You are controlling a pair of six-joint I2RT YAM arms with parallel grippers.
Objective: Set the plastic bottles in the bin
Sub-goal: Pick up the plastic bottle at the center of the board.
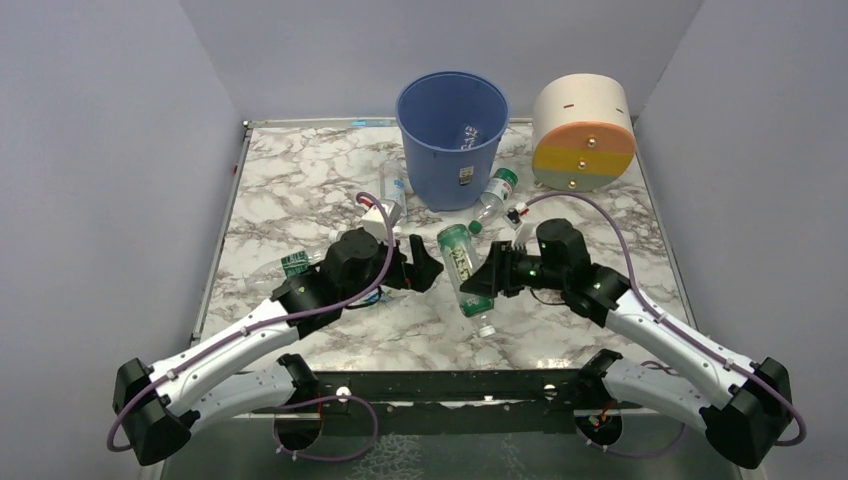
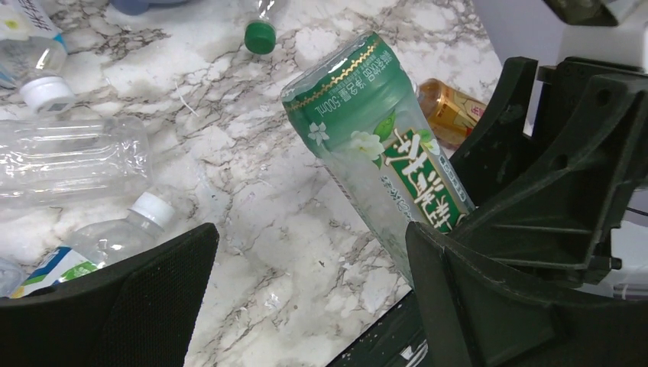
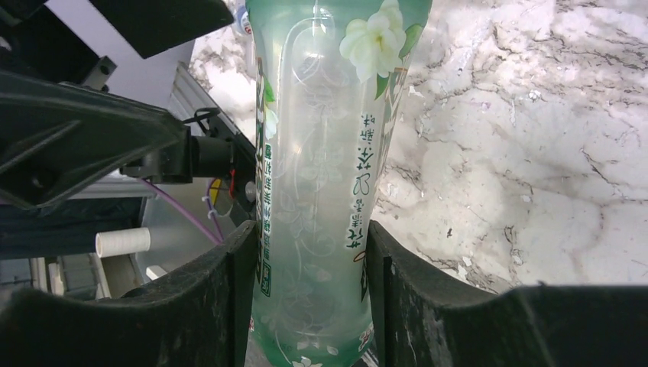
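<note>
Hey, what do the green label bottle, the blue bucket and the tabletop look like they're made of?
Green-labelled bottle: probably thin clear plastic, glossy, light passing through, wrapped in printed film. Blue bucket: moulded plastic, smooth with slight sheen, even colour. Tabletop: white with grey veins, marble-looking; real stone or printed laminate, cannot tell.

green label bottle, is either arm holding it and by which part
Yes: the right end effector is shut on the green label bottle, gripping its labelled body. The left end effector is open, empty.
</note>
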